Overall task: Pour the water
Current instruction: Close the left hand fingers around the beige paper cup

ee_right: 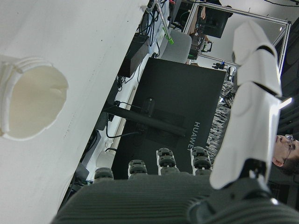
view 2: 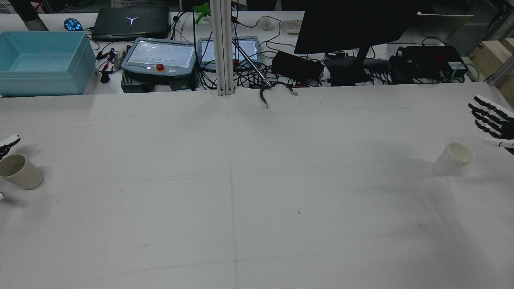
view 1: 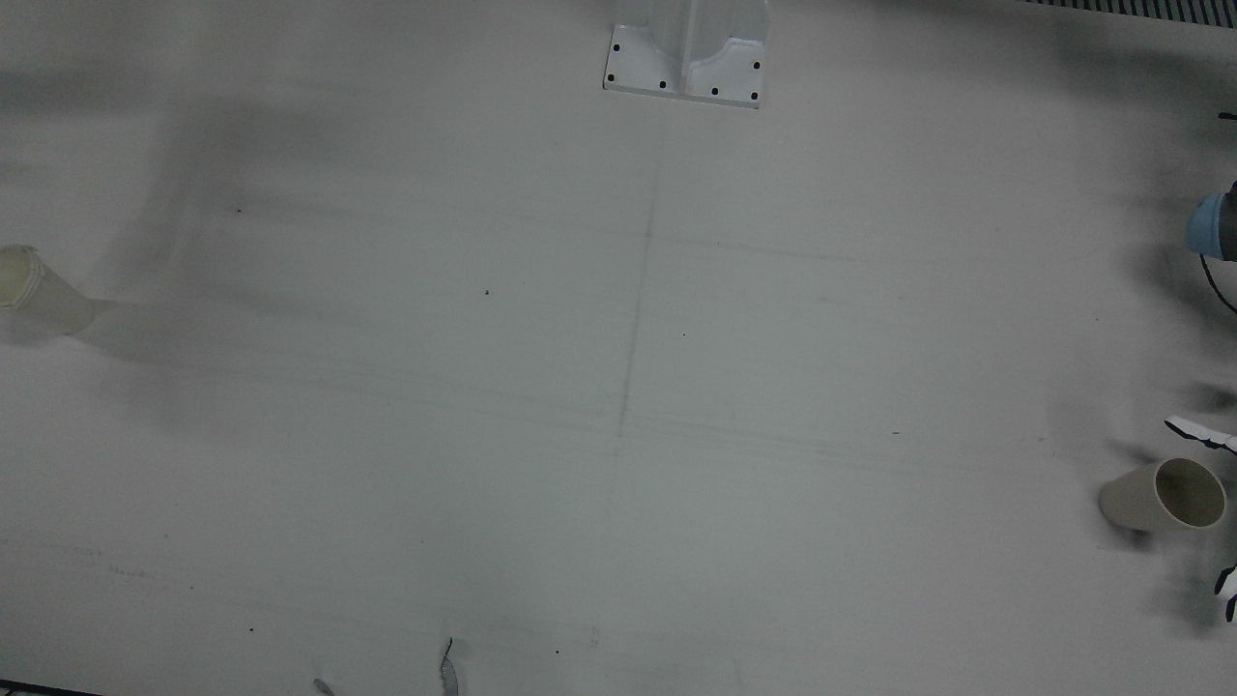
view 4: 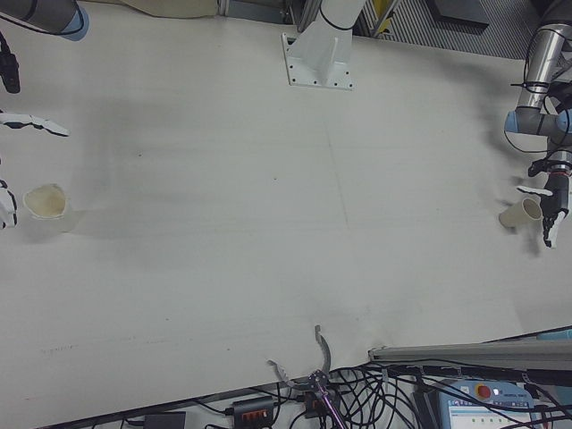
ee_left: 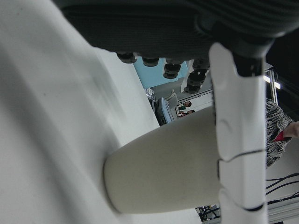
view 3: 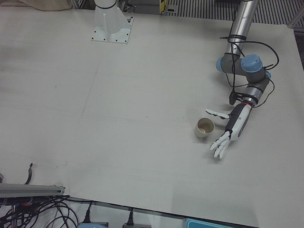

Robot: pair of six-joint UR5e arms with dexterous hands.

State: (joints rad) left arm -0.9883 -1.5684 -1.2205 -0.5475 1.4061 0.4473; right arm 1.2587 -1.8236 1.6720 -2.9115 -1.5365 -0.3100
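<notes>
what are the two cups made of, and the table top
Beige cup by the left robot hand: probably paper, matte, with a thin rolled rim. White cup near the right robot hand: paper or thin plastic, with ridged bands under the rim, possibly several nested cups. Table top: matte light-grey sheet, perhaps laminate, with faint scuffs and no glare.
</notes>
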